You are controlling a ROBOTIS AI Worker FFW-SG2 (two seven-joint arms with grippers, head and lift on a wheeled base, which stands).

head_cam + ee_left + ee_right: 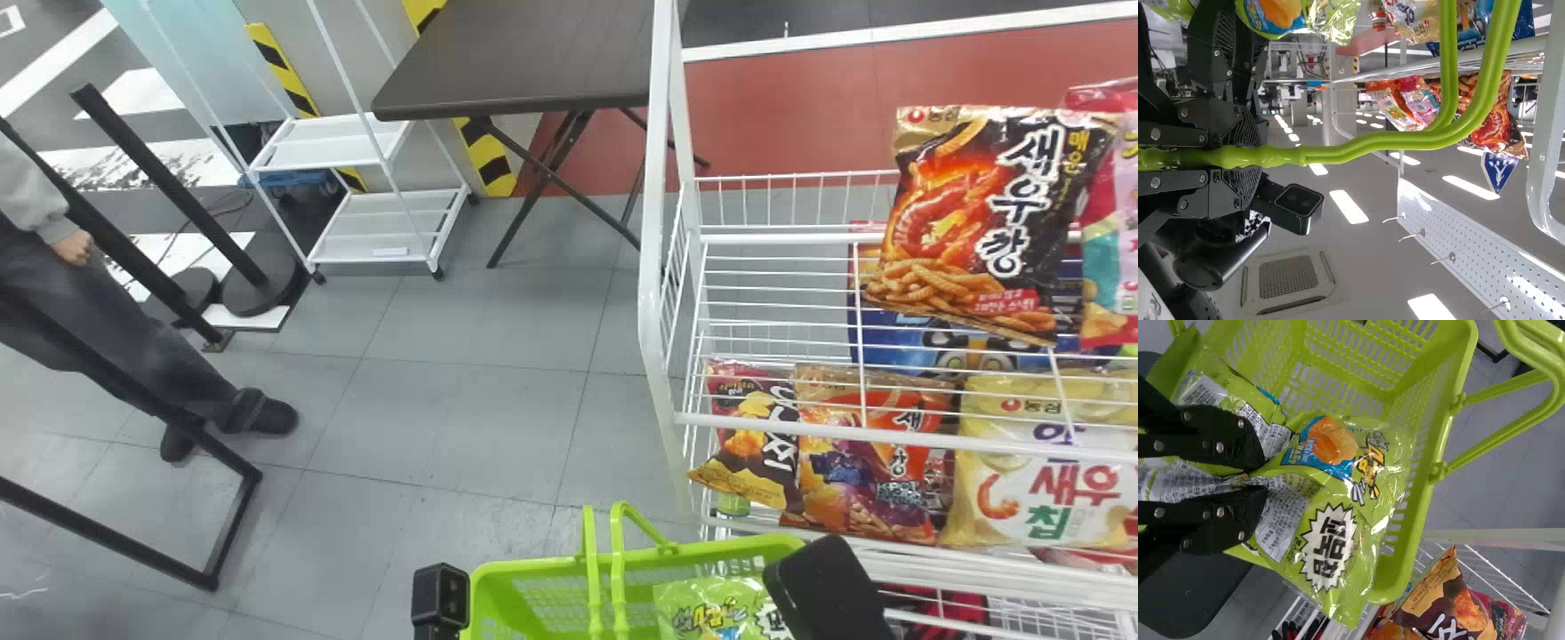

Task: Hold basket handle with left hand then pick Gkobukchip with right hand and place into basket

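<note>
Nearest: right gripper (1265, 475), your fingers pinched on a gathered part of the green Gkobukchip (1325, 520). Bag sits over the mouth of the basket (1446, 437), one corner overlapping the rim in the right wrist view. Left gripper (1258, 155) closed round the handle (1358, 141); hold it firm against tipping. Placing looks like the step in hand. Bring that corner inboard, lower until the bag has support, then part your right fingers gently; slick film could cling or snag the rim.
</note>
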